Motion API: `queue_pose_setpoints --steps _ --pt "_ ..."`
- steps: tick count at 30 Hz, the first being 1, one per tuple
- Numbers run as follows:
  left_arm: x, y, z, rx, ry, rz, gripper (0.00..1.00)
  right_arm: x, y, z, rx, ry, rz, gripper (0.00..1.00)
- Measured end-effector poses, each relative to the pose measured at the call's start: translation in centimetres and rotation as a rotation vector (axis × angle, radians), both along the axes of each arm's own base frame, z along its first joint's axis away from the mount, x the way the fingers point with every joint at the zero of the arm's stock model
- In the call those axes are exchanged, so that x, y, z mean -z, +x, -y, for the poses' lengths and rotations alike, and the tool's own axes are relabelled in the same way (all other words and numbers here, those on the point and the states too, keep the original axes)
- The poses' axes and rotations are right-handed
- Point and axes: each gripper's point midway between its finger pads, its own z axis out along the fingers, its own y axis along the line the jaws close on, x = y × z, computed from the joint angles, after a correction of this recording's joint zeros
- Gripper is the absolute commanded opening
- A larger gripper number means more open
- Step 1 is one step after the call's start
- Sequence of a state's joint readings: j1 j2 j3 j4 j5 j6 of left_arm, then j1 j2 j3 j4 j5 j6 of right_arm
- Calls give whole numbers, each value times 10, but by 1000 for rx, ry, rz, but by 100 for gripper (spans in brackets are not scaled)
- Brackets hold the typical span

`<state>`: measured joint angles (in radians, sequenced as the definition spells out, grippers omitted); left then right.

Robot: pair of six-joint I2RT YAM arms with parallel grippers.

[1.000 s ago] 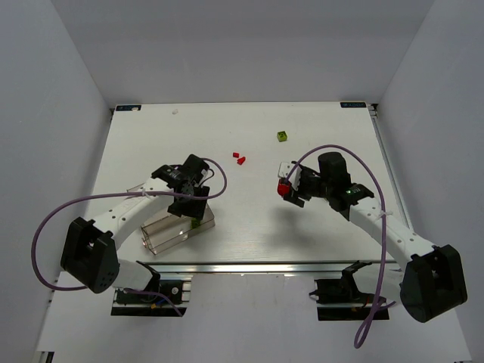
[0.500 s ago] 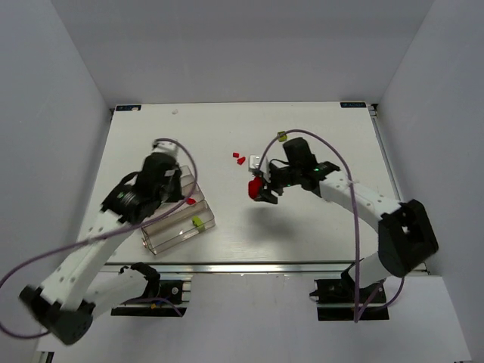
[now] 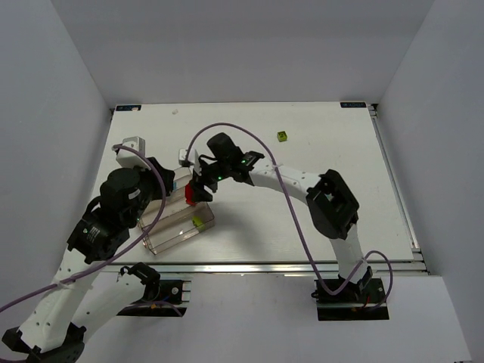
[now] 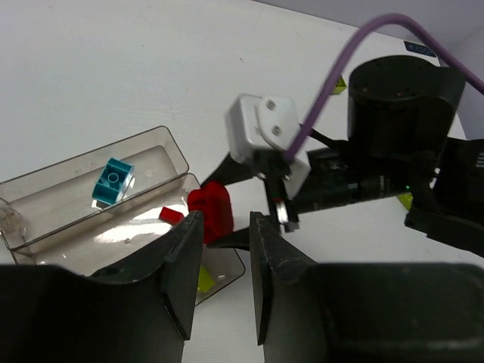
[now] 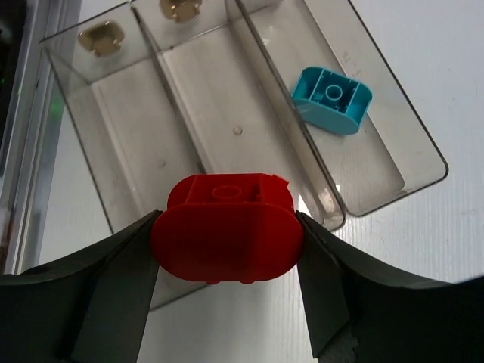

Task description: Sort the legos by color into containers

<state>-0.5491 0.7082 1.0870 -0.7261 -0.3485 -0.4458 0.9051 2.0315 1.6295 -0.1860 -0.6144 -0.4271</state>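
My right gripper (image 5: pixel 227 240) is shut on a thumb-sized red lego (image 5: pixel 225 236) and holds it just above the far end of the clear containers (image 5: pixel 76 106). From above, the red lego (image 3: pixel 191 195) hangs over the troughs (image 3: pixel 162 238). A cyan lego (image 5: pixel 333 98) lies in one outer trough. A small red piece (image 4: pixel 171 215) lies in the middle trough and a lime piece (image 3: pixel 197 221) in the other outer one. My left gripper (image 4: pixel 225 218) is open and empty, raised near the containers. A lime-green lego (image 3: pixel 282 136) sits loose at the far centre of the table.
The right arm (image 3: pixel 287 180) stretches across the middle of the table toward the containers. Its purple cable (image 3: pixel 227 127) loops above it. The table's front rail (image 3: pixel 265 265) runs just below the containers.
The right arm swung left, carrying the red lego from the table's centre to above the containers. The left arm rose up from the troughs.
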Motion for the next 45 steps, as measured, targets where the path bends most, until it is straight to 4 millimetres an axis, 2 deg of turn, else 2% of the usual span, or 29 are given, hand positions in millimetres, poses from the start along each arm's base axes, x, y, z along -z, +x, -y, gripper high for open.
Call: queue_pose_setpoints --steps 5,6,9,16,19,20,24,25,28,32,34,39,42,43,44,45 --pt "3 -6 -3 3 -1 1 42 9 18 -27 71 -14 -6 0" --pt "2 -8 -4 2 -4 7 42 11 22 -30 87 -17 -3 4" --pt "-4 -12 -8 -1 -16 29 43 18 27 -34 112 -36 3 14" --pt "-11 -21 -15 -10 -33 59 46 41 20 -34 125 -103 10 20" --pt "-10 -22 -16 -13 -31 58 46 48 12 -36 111 -126 16 30" --pt "-10 -23 -16 -13 -31 58 46 49 10 -37 109 -129 19 40" --pt "-11 -23 -17 -15 -31 59 46 49 5 -40 105 -132 30 59" --pt "-10 -23 -17 -15 -31 59 46 49 4 -41 105 -134 31 60" --pt "-10 -23 -17 -15 -30 58 47 50 4 -41 107 -134 33 74" --pt "-10 -23 -17 -14 -29 56 47 50 6 -40 112 -136 35 78" --pt "-10 -23 -17 -14 -29 56 47 50 6 -40 116 -136 32 86" --pt "-10 -23 -16 -10 -35 54 47 47 8 -41 119 -130 33 87" --pt "-9 -24 -13 0 -41 50 35 45 9 -41 123 -126 29 78" --pt "-9 -24 -12 6 -42 49 24 44 11 -40 130 -124 25 74" --pt "-9 -24 -9 23 -41 47 6 43 12 -40 135 -123 21 59" --pt "-9 -23 -7 27 -53 43 6 41 13 -40 139 -121 19 44"
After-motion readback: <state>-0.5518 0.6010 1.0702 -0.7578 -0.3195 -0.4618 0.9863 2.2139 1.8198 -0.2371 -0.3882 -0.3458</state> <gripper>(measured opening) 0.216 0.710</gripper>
